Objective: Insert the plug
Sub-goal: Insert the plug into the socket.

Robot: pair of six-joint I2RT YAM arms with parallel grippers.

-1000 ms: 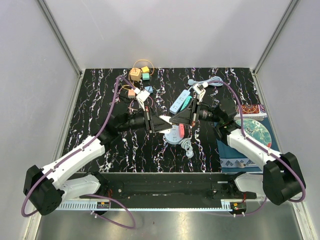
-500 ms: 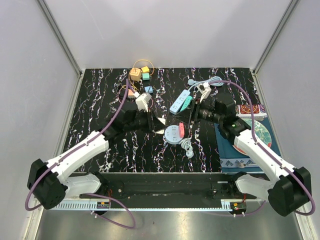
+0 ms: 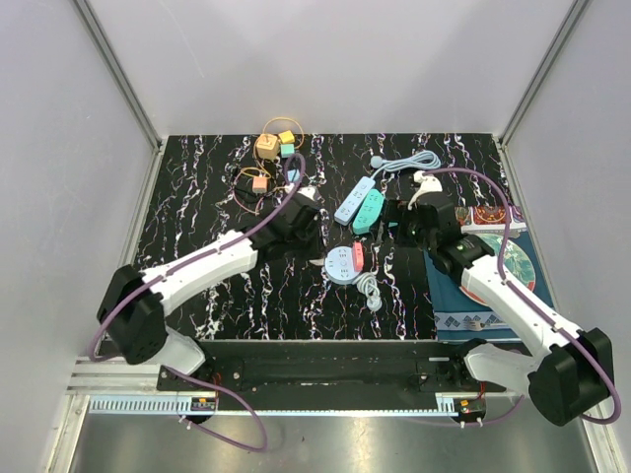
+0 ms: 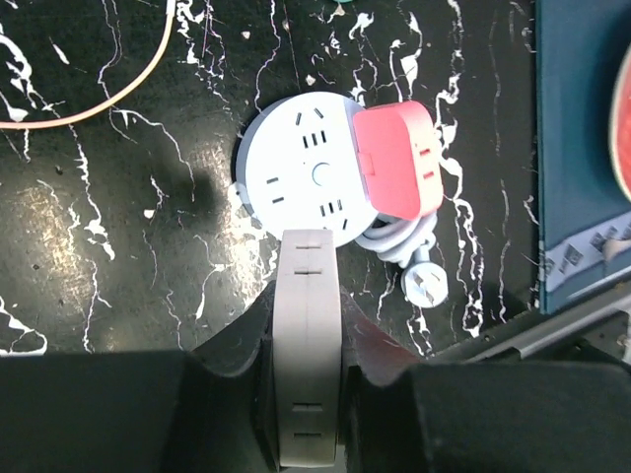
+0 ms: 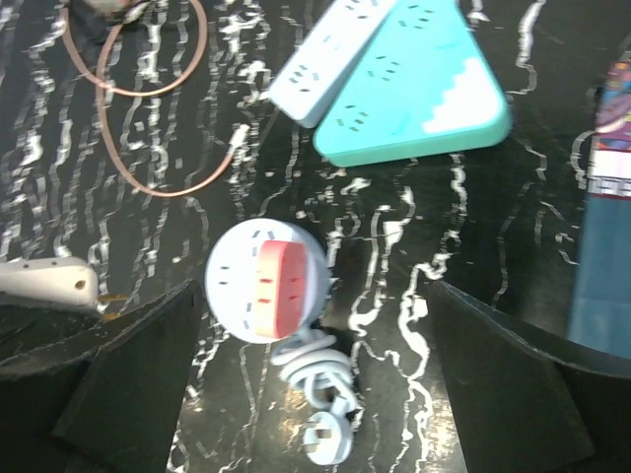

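A round white socket hub (image 3: pixel 338 266) lies mid-table with a red plug (image 3: pixel 357 255) seated on its right side. The hub's grey cord and three-pin end (image 3: pixel 371 292) coil just in front. In the left wrist view the hub (image 4: pixel 296 168) and red plug (image 4: pixel 399 163) lie just beyond my left gripper (image 4: pixel 308 325), which is shut on a flat white slotted block (image 4: pixel 308 296). My right gripper (image 5: pixel 311 294) is open wide above the hub (image 5: pixel 237 281) and red plug (image 5: pixel 286 288), touching neither. In the top view the left gripper (image 3: pixel 302 223) is left of the hub and the right gripper (image 3: pixel 394 219) is behind-right.
A teal power strip (image 3: pixel 369 209) and a white one (image 3: pixel 353 200) lie behind the hub, with a pale blue cable (image 3: pixel 409 163) further back. Small coloured blocks and orange cable loops (image 3: pixel 268 163) sit at the back left. A patterned mat with a plate (image 3: pixel 505 258) is at right.
My right gripper has opened and drawn back to the right, leaving the white block in my left gripper. My left arm has moved to the right, toward the hub, still gripping the white block.
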